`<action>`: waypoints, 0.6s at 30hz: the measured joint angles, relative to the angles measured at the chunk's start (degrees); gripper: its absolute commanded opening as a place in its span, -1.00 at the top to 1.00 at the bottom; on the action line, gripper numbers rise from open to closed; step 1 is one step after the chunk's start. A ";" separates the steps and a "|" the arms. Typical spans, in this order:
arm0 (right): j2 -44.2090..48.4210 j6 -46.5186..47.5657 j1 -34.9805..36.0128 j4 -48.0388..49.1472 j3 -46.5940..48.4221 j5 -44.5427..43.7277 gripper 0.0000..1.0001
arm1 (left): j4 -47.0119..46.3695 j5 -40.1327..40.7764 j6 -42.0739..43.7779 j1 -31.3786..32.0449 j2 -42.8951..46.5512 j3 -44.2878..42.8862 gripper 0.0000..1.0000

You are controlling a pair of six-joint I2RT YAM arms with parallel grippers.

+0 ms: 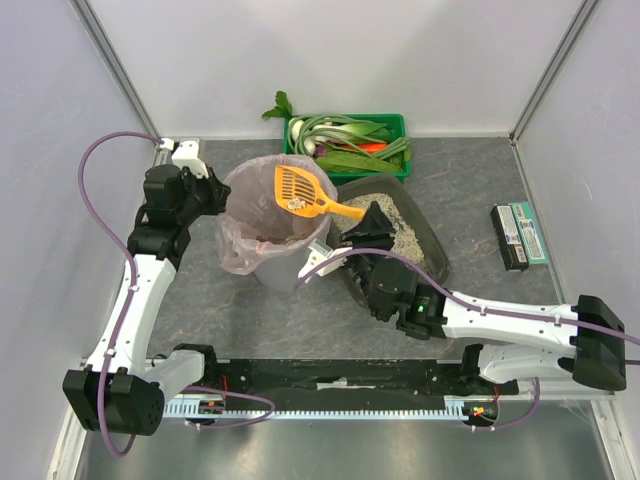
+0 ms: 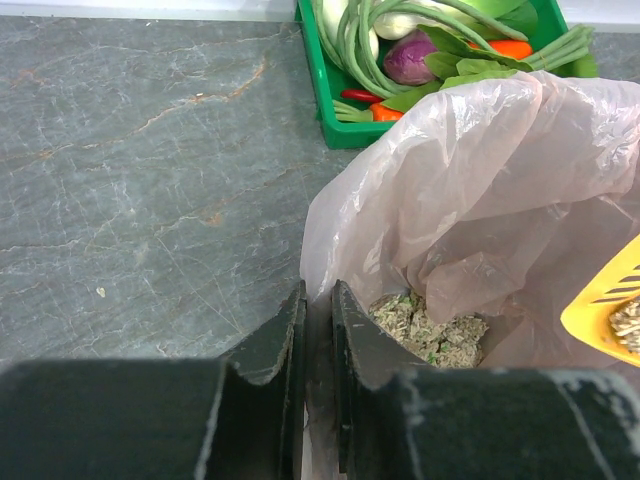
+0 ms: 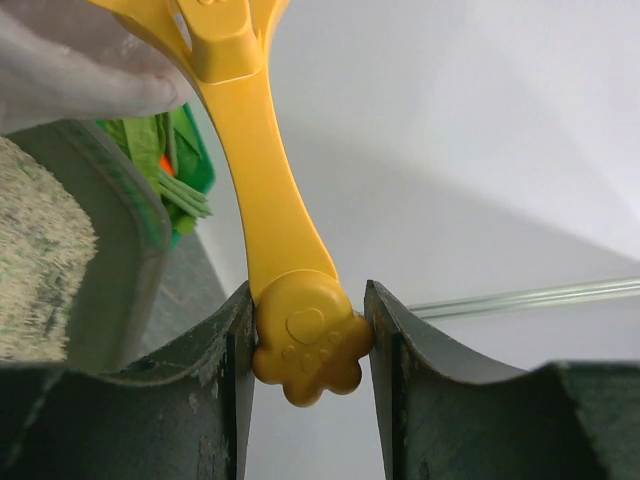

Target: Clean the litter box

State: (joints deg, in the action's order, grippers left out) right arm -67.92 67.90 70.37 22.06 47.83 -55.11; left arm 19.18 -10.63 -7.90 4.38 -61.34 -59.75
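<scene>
Gripping the yellow slotted plastic scoop (image 1: 303, 192), the right gripper (image 3: 308, 312) should tip slowly; left gripper (image 2: 318, 325), at nine o'clock, seemingly pinches pink plastic liner (image 2: 480, 170).

The right arm (image 1: 500, 320) hides the litter box's (image 1: 430, 230) near left corner.

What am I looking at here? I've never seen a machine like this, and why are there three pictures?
Two robot arms are bolted to a table. One picture looks down from above; the other two come from a camera on each wrist. The left end effector pinches the pink liner of a grey bin. The right end effector grips the handle of a yellow scoop, its head over the bin. Beside the bin lies the litter box, behind it a green crate of vegetables, and to the right two flat dark packs.
</scene>
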 measured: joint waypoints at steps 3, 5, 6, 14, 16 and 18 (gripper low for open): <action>-0.76 10.12 0.83 7.82 -3.37 0.00 1.00 | -0.04 -0.02 0.00 0.00 0.00 0.04 0.96; -2.05 16.15 1.38 12.41 -4.44 0.02 1.00 | -0.07 -0.02 0.00 0.00 0.00 0.04 0.96; -2.73 18.99 1.60 14.75 -4.74 0.20 1.00 | -0.07 -0.02 0.00 0.00 0.00 0.04 0.96; -3.91 37.11 2.19 31.30 -9.38 3.89 1.00 | -0.09 -0.07 -0.13 0.00 0.00 0.04 0.96; -5.22 40.04 2.21 34.97 -10.69 4.87 1.00 | -0.09 -0.07 -0.17 0.00 0.00 0.04 0.96; -7.08 42.42 2.29 39.32 -12.26 6.64 1.00 | -0.09 -0.07 -0.20 0.00 0.00 0.04 0.96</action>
State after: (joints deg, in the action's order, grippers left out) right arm -75.00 110.32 72.66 61.39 35.57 -48.47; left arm 19.09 -10.70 -8.10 4.38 -61.34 -59.70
